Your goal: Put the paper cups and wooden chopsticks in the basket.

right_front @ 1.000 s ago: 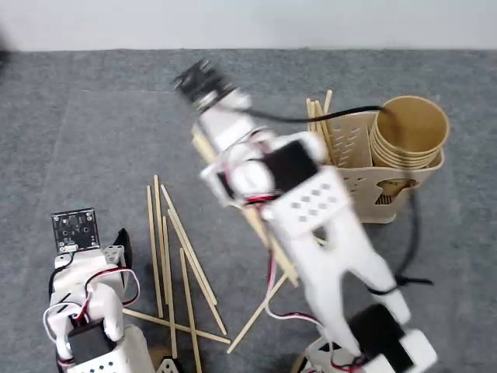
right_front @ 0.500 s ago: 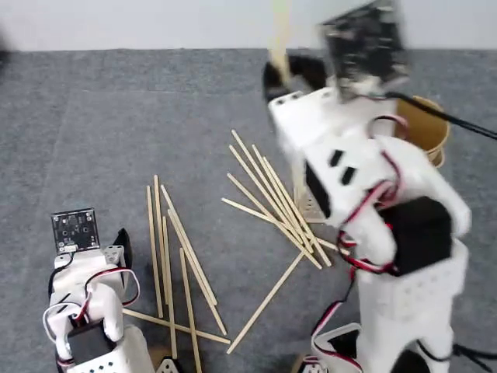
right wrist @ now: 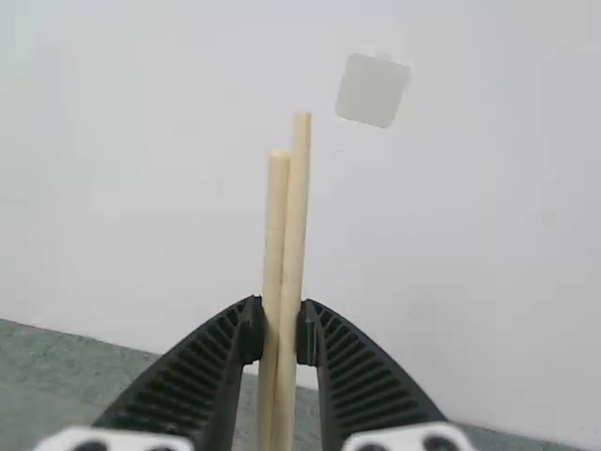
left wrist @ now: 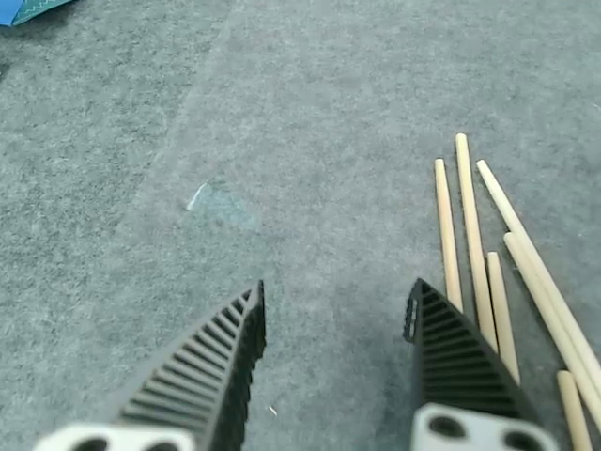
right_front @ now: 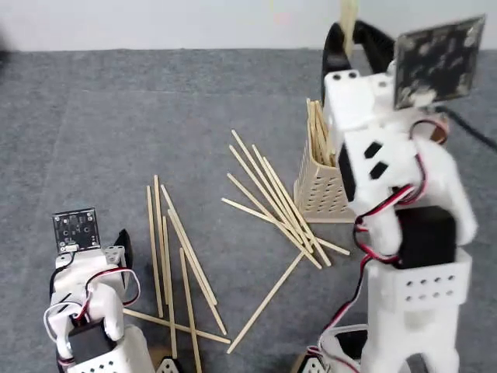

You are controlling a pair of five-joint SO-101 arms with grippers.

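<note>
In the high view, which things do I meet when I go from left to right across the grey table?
The white left arm's black gripper → left heap of wooden chopsticks → middle fan of wooden chopsticks → cream perforated basket → white right arm.

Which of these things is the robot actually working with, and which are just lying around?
For the job: loose chopsticks on the mat, basket, chopstick pair in the right gripper.
Lying about: blue object, white wall plate.
</note>
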